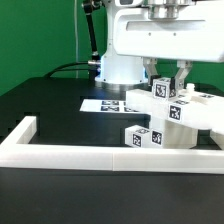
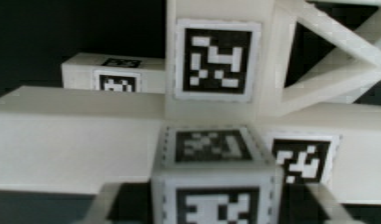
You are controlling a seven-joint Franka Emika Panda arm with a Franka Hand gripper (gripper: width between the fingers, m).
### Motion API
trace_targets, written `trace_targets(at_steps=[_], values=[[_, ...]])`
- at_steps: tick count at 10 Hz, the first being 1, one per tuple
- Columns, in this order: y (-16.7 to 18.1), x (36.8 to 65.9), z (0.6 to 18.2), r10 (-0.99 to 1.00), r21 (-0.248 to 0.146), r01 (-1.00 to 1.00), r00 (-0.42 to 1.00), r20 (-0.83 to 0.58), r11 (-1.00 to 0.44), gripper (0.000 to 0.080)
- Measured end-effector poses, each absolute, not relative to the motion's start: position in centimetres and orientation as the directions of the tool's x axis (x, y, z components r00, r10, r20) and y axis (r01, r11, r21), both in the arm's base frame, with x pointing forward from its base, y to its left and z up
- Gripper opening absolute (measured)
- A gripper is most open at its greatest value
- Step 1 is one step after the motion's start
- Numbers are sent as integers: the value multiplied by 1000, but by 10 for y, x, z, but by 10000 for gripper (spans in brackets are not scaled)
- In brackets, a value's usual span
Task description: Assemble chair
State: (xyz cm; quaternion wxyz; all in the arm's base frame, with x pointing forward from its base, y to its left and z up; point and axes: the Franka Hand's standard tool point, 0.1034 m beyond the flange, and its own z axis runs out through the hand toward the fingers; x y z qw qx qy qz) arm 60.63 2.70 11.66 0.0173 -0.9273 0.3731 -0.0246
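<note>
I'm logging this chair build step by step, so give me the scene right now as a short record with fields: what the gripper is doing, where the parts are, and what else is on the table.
gripper: gripper shut on a small tagged block on top of the chair parts, reaching down from above
chair parts: white tagged blocks clustered at the exterior view's right, inside the frame
loose block: small tagged block in front of the cluster, near the border frame
border frame: long white border frame along the front edge
marker board: marker board flat on the table behind the parts
table: black table

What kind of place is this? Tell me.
Most likely a robotics lab test bench: a black table fenced by a white border frame, a tag-covered marker board, and a robot arm's hand over tagged chair parts.
</note>
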Motion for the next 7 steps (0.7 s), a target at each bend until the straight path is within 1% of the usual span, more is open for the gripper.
trace_targets(at_steps=[2,3,4,5,7], values=[[30,603,120,-695,-55,-693,718,31,-719,610],[32,595,122,-693,-56,-691,721,23,-721,610],[35,589,124,-687,-59,-685,726,18,-726,638],[34,584,126,-682,-64,-680,731,19,-731,638],[33,581,125,-684,-63,-681,730,17,-729,648]])
